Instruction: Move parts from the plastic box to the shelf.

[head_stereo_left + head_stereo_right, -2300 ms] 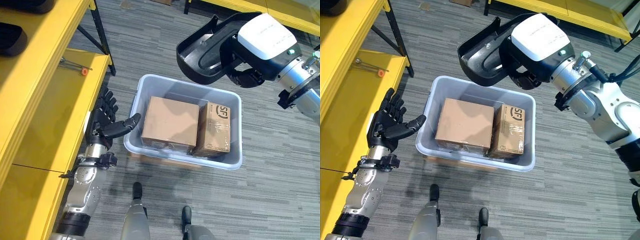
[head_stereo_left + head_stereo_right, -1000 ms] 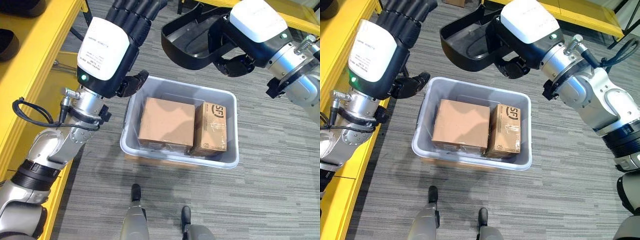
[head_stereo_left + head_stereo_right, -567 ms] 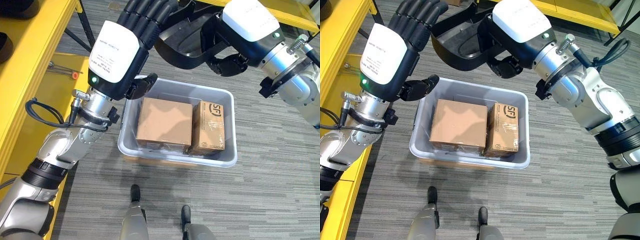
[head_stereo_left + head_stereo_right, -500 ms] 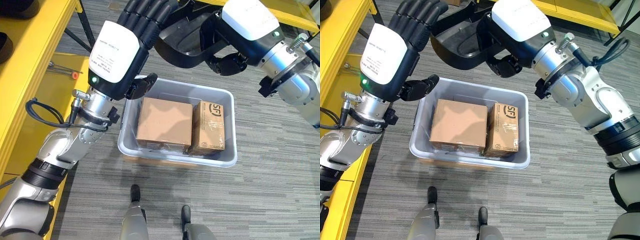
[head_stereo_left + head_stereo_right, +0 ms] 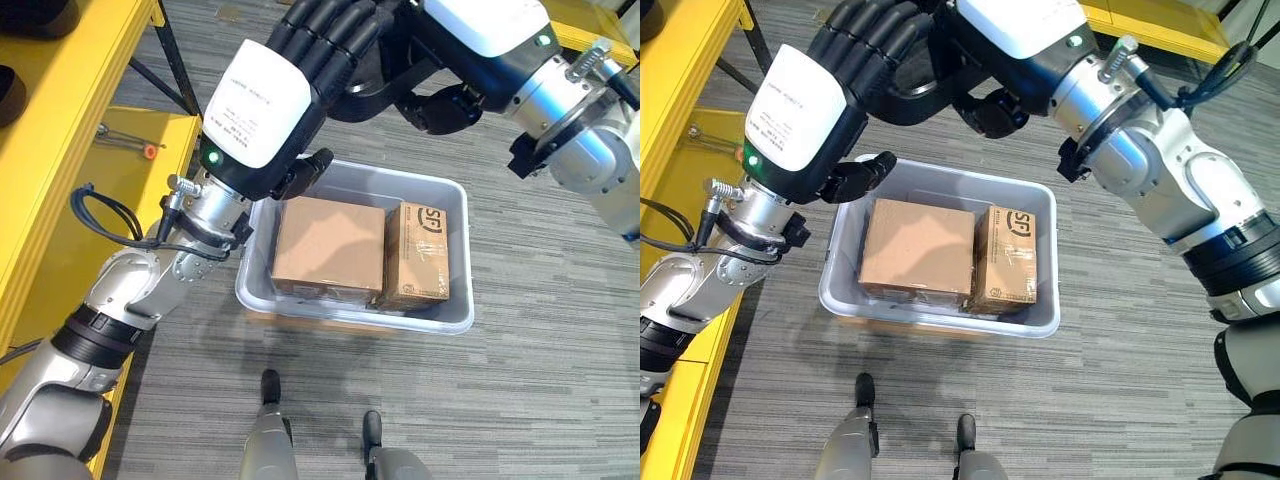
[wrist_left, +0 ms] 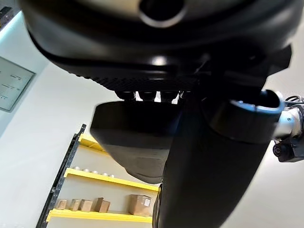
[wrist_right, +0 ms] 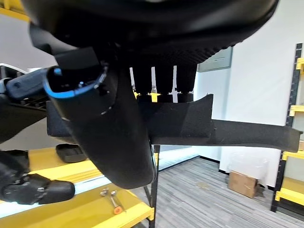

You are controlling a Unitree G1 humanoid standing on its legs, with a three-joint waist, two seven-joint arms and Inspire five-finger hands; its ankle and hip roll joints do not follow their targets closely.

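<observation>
The right hand (image 5: 1015, 30) is up high over the far side of the box (image 5: 330, 300), with its fingers and thumb curled round a black part (image 7: 190, 121). In the right wrist view the fingers lie over the part's top edge and the thumb presses on its near face. The left hand (image 5: 270, 110) is raised beside it, over the box's left far corner, with its fingers (image 5: 335, 30) held straight and reaching up against the same black part; it grips nothing. Its thumb (image 5: 310, 170) sticks out toward the box. The box is grey plastic and sits on a brown carton below both hands. In it lie two brown cartons side by side: a wide carton (image 5: 328, 246) on the left and a narrow carton (image 5: 422, 255) on the right, touching each other. The yellow shelf (image 5: 70, 130) stands to the left of the box. A small tool (image 5: 130, 140) with an orange tip lies on its lower board.
</observation>
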